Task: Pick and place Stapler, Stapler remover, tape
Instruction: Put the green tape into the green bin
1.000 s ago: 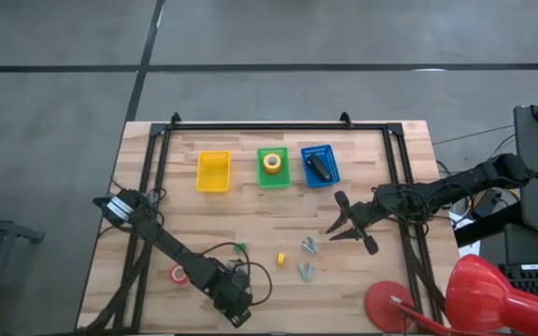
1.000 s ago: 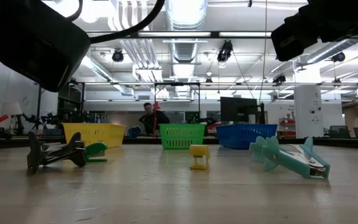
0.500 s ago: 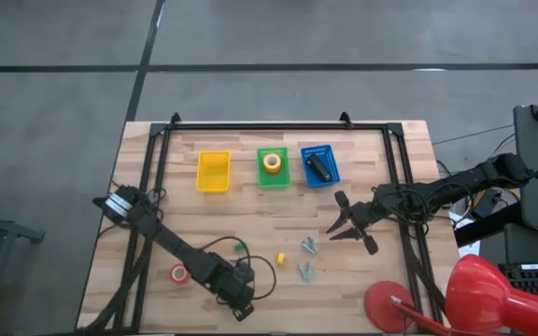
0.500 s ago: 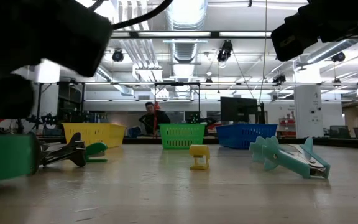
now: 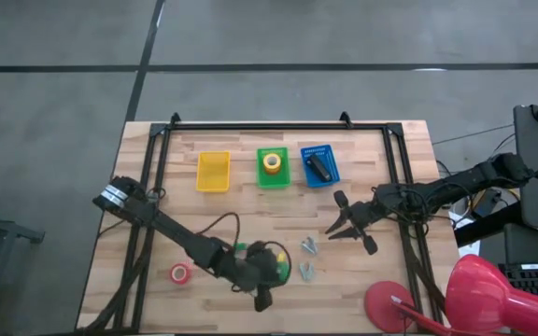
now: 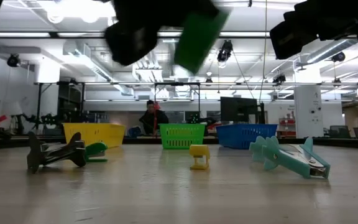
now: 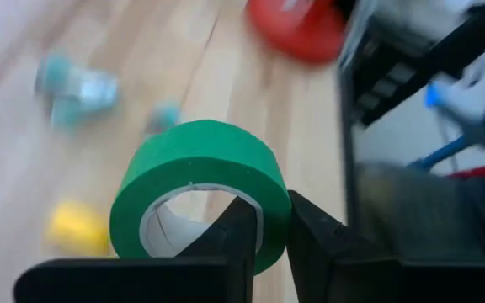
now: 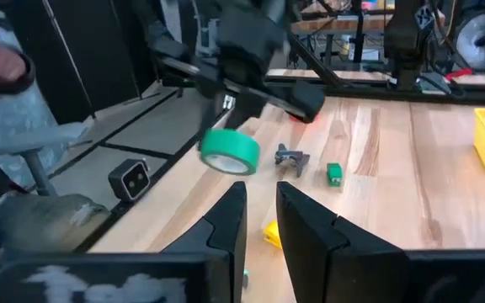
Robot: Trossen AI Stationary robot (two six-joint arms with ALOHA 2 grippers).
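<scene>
My left gripper [image 5: 267, 276] is shut on a green tape roll [image 7: 196, 160] held high above the table near its front middle; the roll also shows in the low view [image 6: 197, 31] and in the right wrist view [image 8: 230, 151]. A red tape roll [image 5: 179, 273] lies flat at the front left. A yellow tape roll [image 5: 272, 161] lies in the green basket [image 5: 272, 177]. The dark stapler [image 5: 318, 166] lies in the blue basket [image 5: 330, 179]. My right gripper [image 5: 340, 224] is open and empty, right of the middle. My left gripper pinches the green roll's wall [image 7: 269, 189], one finger [image 7: 236, 231] inside the open centre and the other [image 7: 310, 236] outside. The roll is lifted clear of the table and stands out beyond the fingertips.
Two teal staple removers [image 5: 308, 245] [image 5: 304, 271] and a small yellow piece [image 5: 281, 259] lie just beyond the left gripper. A dark staple remover beside a small green piece [image 6: 55, 152] lies left of them. An empty yellow basket [image 5: 213, 171] stands at the far left. A red lamp base [image 5: 386, 303] sits at the front right.
My left gripper has risen from table height and swung toward the table's right edge and a little away from the near edge, carrying the green roll, which is now lifted clear and high above the table.
</scene>
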